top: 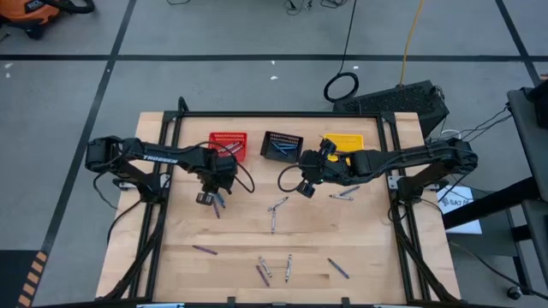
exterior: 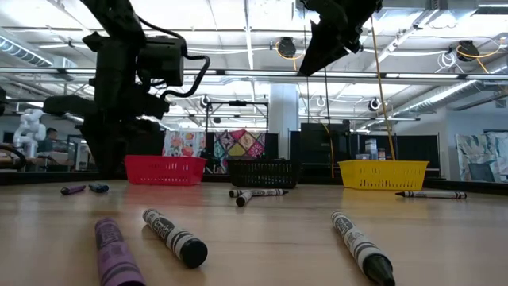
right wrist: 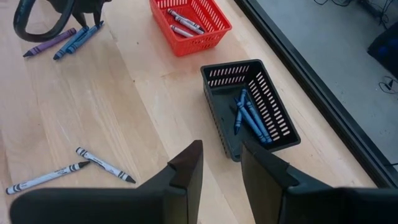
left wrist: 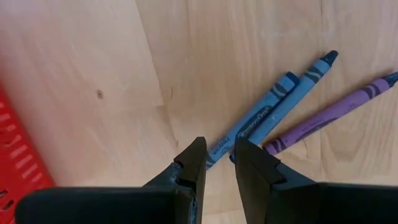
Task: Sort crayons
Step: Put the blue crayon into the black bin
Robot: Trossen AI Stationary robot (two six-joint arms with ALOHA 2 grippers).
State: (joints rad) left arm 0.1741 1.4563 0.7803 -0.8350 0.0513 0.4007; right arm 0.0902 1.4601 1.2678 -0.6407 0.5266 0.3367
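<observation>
Right up against the low camera lie three crayons on the wooden surface (top: 360, 248): a purple crayon (exterior: 116, 253), a grey crayon (exterior: 175, 237) just beside it, and another grey crayon (exterior: 362, 247) off toward three o'clock. Behind them, a crossed grey pair (exterior: 255, 193) sits in front of the black basket (exterior: 263, 172), with the red basket (exterior: 165, 169) toward nine o'clock and the yellow basket (exterior: 382, 174) toward three o'clock, all three in a row along the far edge. Looking down from above, the left gripper (top: 208, 198) hangs just in front of the red basket, jaws a little apart and holding nothing, and its wrist camera shows two blue crayons (left wrist: 278, 106) lying side by side, touching, with a purple one (left wrist: 329, 115) just beside them, directly below the fingertips (left wrist: 194, 163). The right gripper (top: 306, 188) hovers between the black basket and the yellow basket, jaws likewise slightly parted and empty. Its own camera looks into the black basket, where several blue crayons (right wrist: 249, 116) rest together, and into the red basket farther off, where a few grey ones (right wrist: 183, 23) lie. More loose crayons (top: 272, 270) are scattered at the six o'clock side of the surface, with a couple of grey ones (top: 345, 194) near the yellow basket.
</observation>
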